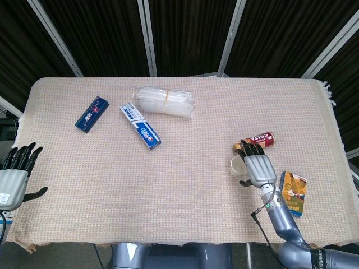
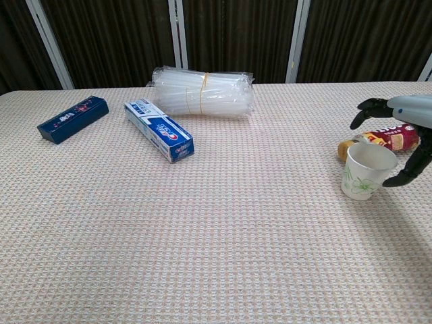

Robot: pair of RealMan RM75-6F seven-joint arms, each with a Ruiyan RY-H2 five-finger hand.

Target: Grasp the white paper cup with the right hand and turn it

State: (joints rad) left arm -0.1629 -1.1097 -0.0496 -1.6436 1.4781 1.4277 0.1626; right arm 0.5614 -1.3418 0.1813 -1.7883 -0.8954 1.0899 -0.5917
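The white paper cup with a green leaf print stands upright at the table's right side, partly covered from above in the head view. My right hand hovers just right of and above the cup, fingers spread around its rim without closing. A thumb curls near the cup's right side. My left hand hovers open at the table's left edge, empty.
A small brown bottle lies on its side right behind the cup. An orange packet lies near the right front. Far left and back are a dark blue box, a toothpaste box and a bundle of clear straws.
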